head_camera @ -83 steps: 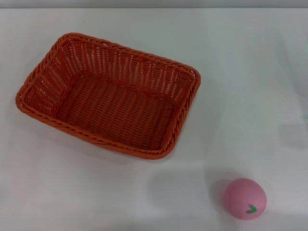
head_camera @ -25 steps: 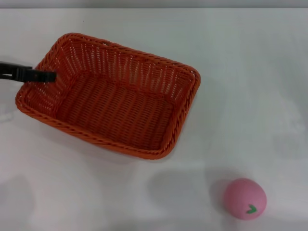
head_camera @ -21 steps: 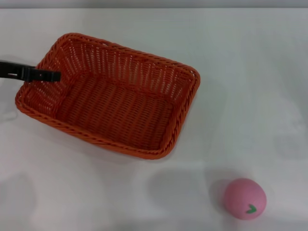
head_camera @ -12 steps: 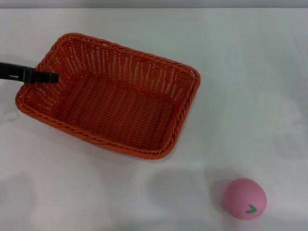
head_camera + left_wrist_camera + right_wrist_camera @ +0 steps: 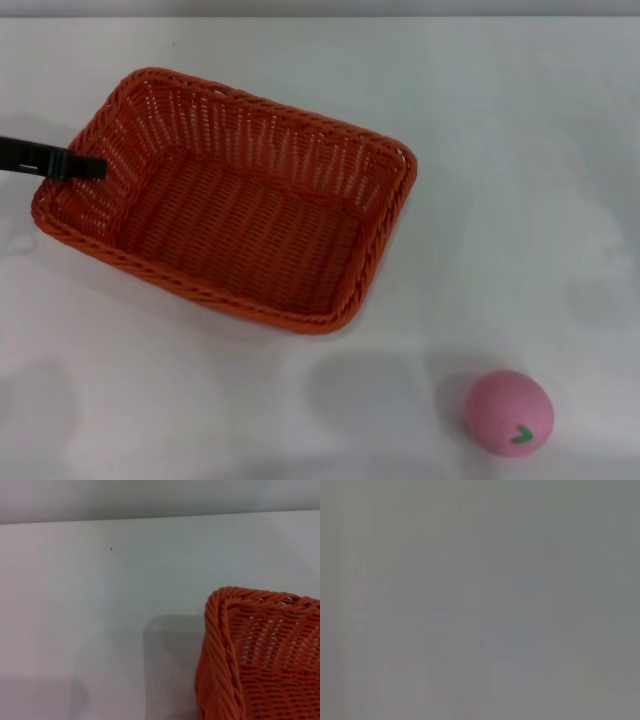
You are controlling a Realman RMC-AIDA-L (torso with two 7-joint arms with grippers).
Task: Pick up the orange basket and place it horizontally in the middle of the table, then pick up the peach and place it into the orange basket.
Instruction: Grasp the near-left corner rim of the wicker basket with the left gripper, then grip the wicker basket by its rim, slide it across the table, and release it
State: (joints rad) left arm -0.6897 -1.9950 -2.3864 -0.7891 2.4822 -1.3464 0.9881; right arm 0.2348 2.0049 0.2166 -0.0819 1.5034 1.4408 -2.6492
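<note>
The orange basket [image 5: 228,198] sits skewed on the left half of the table [image 5: 520,160]. The left gripper [image 5: 85,167] pokes over its left rim, grip state hard to tell honestly. The peach [image 5: 508,413] rests well apart, near the front right.

We read this as a lab or test setup: a plain white bench [image 5: 500,120] with a bare pale wall behind it, carrying only an orange basket [image 5: 240,215] and a toy peach [image 5: 507,412].
</note>
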